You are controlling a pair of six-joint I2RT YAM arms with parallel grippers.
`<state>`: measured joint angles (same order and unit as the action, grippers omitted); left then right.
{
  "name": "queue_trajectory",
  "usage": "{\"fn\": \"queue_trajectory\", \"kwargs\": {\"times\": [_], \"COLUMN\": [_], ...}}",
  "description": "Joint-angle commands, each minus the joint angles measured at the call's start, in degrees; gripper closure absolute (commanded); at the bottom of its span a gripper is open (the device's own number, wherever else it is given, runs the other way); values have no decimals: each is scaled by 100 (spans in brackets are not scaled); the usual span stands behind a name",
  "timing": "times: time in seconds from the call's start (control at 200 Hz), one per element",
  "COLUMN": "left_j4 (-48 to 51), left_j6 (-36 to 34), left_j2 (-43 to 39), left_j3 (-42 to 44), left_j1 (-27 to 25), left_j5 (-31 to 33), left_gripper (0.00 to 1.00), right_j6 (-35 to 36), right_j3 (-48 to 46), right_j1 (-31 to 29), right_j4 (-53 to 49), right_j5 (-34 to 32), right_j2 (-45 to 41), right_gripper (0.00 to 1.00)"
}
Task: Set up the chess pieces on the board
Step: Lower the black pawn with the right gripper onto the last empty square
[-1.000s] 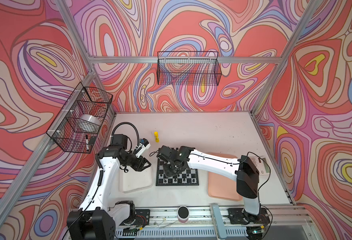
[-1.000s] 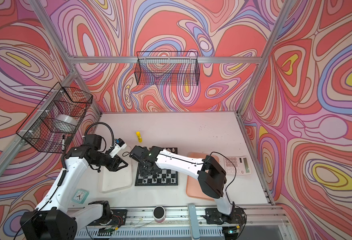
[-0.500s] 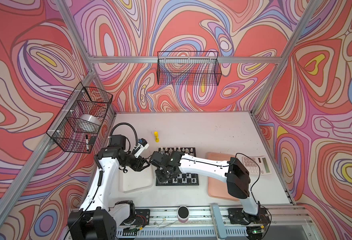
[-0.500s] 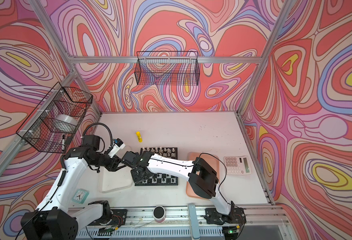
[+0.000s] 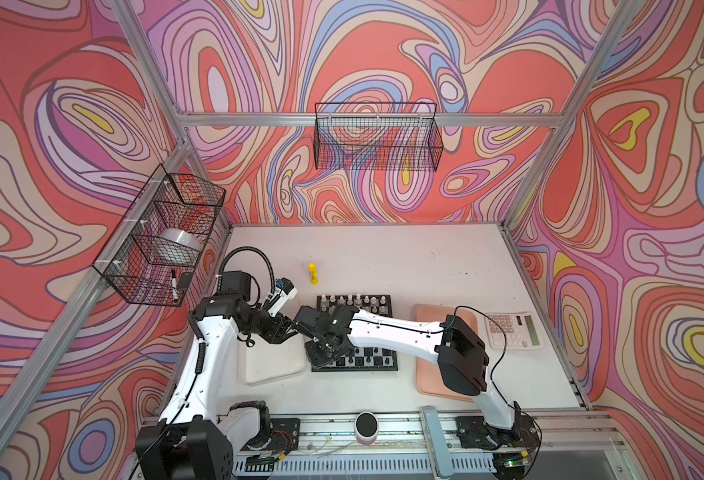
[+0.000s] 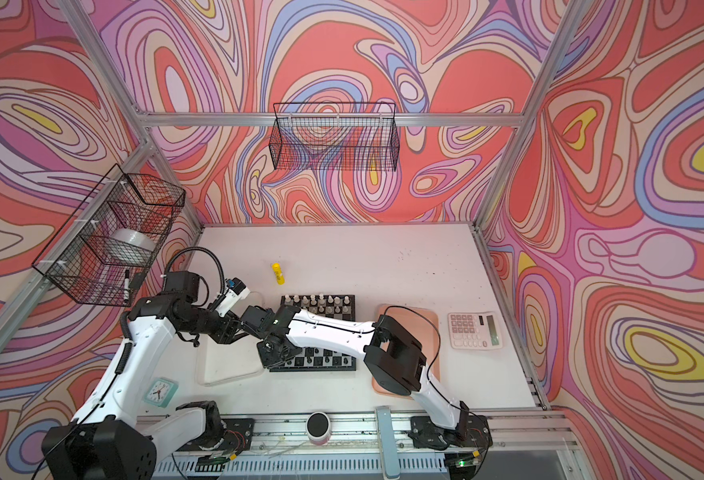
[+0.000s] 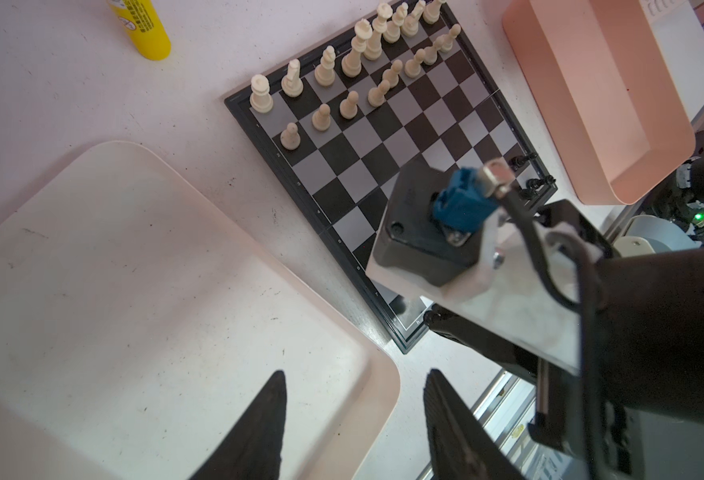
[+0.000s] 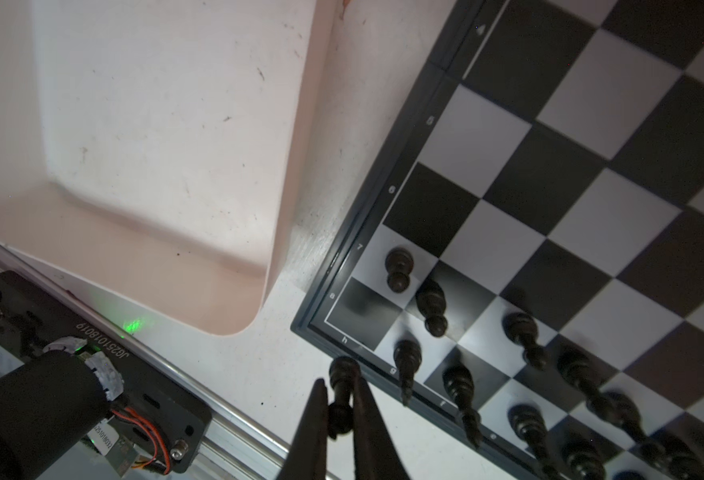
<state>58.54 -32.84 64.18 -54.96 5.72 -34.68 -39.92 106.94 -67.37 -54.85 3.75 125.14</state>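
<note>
Board (image 7: 404, 124): mid-table, between whitish tray (image 5: 271, 365) and pink tray (image 5: 426, 374). Its far rows of cream pieces (image 7: 354, 62), hidden under the right arm a second ago, are now exposed.
Right gripper (image 8: 339, 388): moved from mid-board to the near corner beside the whitish tray, and is clamped on one black piece (image 8: 343, 370) above the border.
Left gripper (image 7: 354, 399): unchanged, jaws apart, empty, over the whitish tray.
Border marks: h, g, f; 6, 7, 8.
</note>
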Motion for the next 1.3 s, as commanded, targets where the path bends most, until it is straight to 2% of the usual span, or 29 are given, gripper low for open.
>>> {"fn": "queue_trajectory", "kwargs": {"times": [0.0,0.881,1.292], "left_j4": [17,-159,-150], "left_j6": [-82,-55,-65], "left_j2": [-64,27,27], "left_j3": [55,143,143], "left_j1": [41,61,68], "left_j5": [-74,136,137], "left_gripper": [46,46,46], "right_j6": [63,174,213], "right_j3": [134,398,477], "right_j1": [-48,-48,-48], "right_j4": [3,-139,-153], "right_j5": [-102,-297,-348], "right_j2": [125,589,540], "right_gripper": [88,88,76]}}
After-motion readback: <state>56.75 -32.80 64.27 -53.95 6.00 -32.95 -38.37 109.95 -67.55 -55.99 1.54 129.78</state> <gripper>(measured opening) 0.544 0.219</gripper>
